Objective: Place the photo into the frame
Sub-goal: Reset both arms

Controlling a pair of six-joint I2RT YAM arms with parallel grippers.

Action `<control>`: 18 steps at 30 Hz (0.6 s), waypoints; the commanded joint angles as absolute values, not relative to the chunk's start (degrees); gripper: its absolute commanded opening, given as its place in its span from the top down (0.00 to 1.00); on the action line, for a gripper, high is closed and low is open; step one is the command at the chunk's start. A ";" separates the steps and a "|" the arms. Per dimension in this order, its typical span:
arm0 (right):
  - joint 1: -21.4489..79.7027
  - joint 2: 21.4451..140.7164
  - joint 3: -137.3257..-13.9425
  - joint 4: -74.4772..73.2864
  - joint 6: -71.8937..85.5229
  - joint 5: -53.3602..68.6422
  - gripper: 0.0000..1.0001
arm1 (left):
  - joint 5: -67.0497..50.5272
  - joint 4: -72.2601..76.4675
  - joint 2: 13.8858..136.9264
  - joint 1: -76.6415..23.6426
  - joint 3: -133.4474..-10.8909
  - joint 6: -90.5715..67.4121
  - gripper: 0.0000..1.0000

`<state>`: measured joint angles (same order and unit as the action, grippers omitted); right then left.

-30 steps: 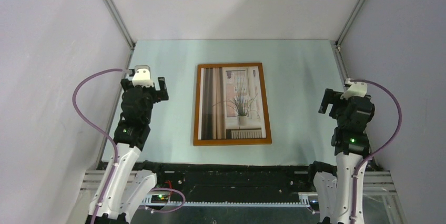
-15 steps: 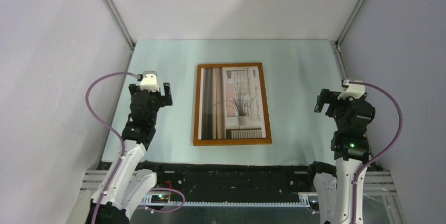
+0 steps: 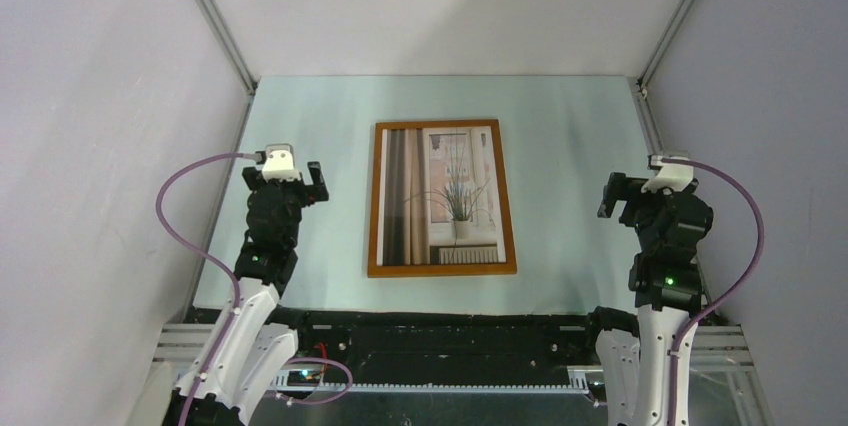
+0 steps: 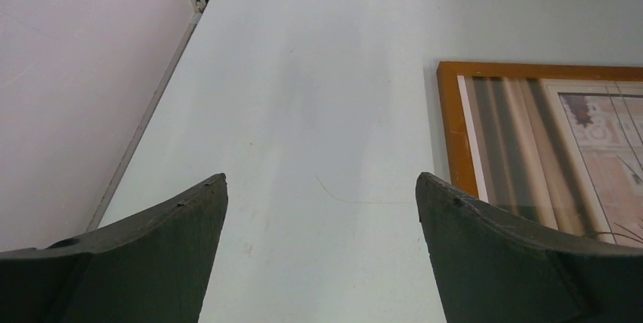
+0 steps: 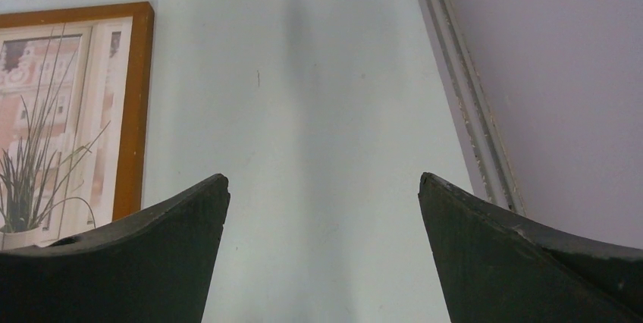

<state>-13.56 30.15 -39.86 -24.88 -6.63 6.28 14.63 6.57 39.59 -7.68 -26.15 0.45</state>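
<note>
Pale green table [image 3: 560, 146] within white walls [image 3: 450, 6]; potted-plant photo [image 3: 445, 196], inside its thin brown wooden frame [image 3: 373, 196], lies between left claw [image 4: 320, 180] and right claw [image 5: 324, 179], both spread, empty

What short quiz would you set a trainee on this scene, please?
1. True or false: the photo already lies inside the frame.
2. Fill in: the frame lies ___ the left hand and the right hand.
3. Which hand holds something? A: left. B: right. C: neither, both are open.
Key: 1 true; 2 between; 3 C.
</note>
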 commanded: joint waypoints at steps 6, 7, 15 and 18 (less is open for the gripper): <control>-11.90 30.02 -40.34 -24.88 -7.67 5.96 0.01 | 14.79 10.38 39.55 -7.22 -26.50 -1.38 0.02; -11.59 29.76 -40.34 -24.79 -7.48 5.79 0.01 | 14.69 10.33 39.51 -7.21 -26.48 -1.25 0.02; -10.81 29.82 -40.29 -24.38 -5.67 4.60 0.00 | 13.81 9.95 39.39 -7.18 -26.37 -1.27 0.02; -10.66 30.15 -40.33 -24.37 -5.88 4.20 0.01 | 13.97 9.93 39.41 -7.13 -26.49 -1.25 0.02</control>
<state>-11.14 29.98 -39.88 -25.82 -6.44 5.39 14.33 7.64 39.70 -7.68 -26.15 -0.14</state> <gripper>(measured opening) 0.993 0.985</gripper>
